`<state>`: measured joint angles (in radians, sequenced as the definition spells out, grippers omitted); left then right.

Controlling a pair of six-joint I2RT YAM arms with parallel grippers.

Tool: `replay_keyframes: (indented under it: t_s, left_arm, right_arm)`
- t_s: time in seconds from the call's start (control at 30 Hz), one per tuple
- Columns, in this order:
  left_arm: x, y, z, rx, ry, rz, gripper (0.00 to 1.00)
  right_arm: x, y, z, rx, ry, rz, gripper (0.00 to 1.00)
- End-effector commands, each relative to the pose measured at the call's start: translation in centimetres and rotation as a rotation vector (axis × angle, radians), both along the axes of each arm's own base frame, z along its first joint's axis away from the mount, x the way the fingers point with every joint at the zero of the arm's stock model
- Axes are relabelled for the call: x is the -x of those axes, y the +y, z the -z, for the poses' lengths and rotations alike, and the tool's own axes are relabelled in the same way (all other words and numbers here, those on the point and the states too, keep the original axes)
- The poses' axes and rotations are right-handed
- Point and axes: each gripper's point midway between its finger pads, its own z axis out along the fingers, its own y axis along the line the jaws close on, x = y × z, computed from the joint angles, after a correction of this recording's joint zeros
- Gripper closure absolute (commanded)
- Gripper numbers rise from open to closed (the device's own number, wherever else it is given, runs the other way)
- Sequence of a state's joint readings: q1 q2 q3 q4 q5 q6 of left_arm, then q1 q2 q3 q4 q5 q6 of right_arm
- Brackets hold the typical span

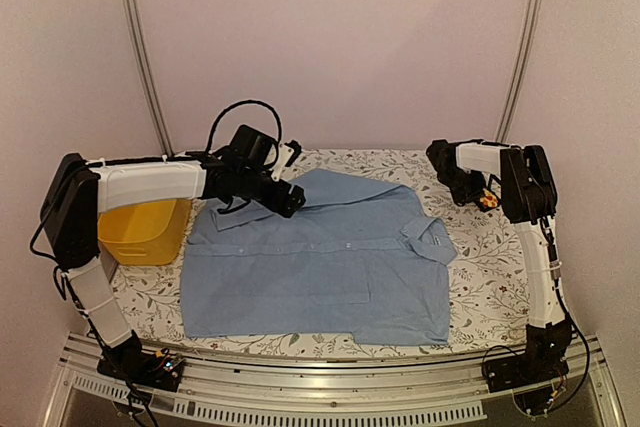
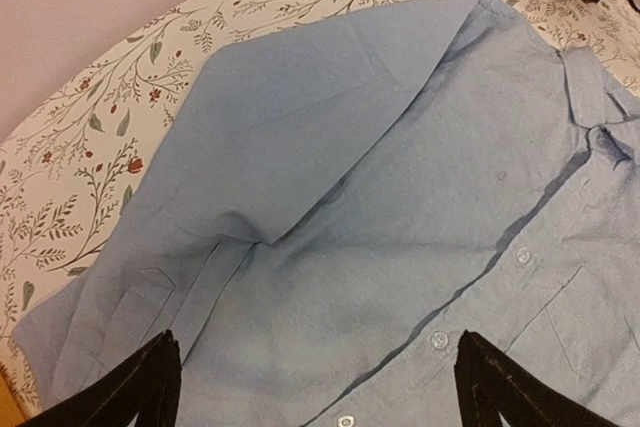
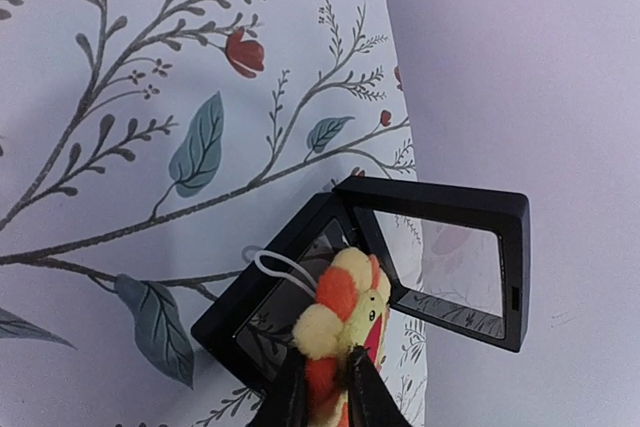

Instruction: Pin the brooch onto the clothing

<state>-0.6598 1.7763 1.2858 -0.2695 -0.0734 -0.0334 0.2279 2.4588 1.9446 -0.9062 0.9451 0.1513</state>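
Note:
The light blue shirt (image 1: 320, 257) lies spread flat on the floral table cloth, collar toward the right. My left gripper (image 1: 287, 194) hovers open and empty over the middle of the shirt's far side; in the left wrist view (image 2: 320, 402) its two black fingers (image 2: 150, 387) straddle the button placket of the shirt (image 2: 350, 197). My right gripper (image 1: 468, 190) is at the far right of the table, off the shirt. In the right wrist view it (image 3: 322, 375) is shut on the yellow-orange flower brooch (image 3: 340, 312), held over the small open black frame (image 3: 440, 247). The brooch shows as an orange spot (image 1: 489, 201).
A yellow plastic basket (image 1: 145, 229) stands at the left under my left arm. The right side wall is close beside the black frame. The shirt covers most of the middle of the table (image 1: 490, 267). A white loop (image 3: 280, 272) lies on the frame.

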Motion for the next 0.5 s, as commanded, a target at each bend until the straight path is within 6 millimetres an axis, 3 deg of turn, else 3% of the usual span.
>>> replay_keyframes:
  t_s: [0.0,0.03,0.17,0.3,0.47]
  left_arm:
    - [-0.4,0.2,0.0,0.012,-0.004,0.002,0.05]
    - [-0.4,0.2,0.0,0.013,-0.005,0.002,0.05]
    - [-0.2,0.2,-0.5,0.031,-0.013,0.011,0.05]
    - [-0.1,-0.2,-1.9,0.066,-0.047,0.035,0.05]
    - [-0.2,-0.7,-4.3,0.107,-0.101,0.062,0.06]
  right_arm:
    - [0.0,-0.8,-1.1,0.02,-0.019,0.014,0.96]
    - [0.0,-0.7,-1.3,0.003,-0.025,0.014,1.0]
    - [-0.1,-0.1,-3.5,-0.059,-0.073,0.014,1.0]
    - [-0.1,1.8,-7.2,-0.146,-0.134,-0.028,1.0]
    - [0.4,5.7,-13.5,-0.274,-0.217,-0.154,1.0]
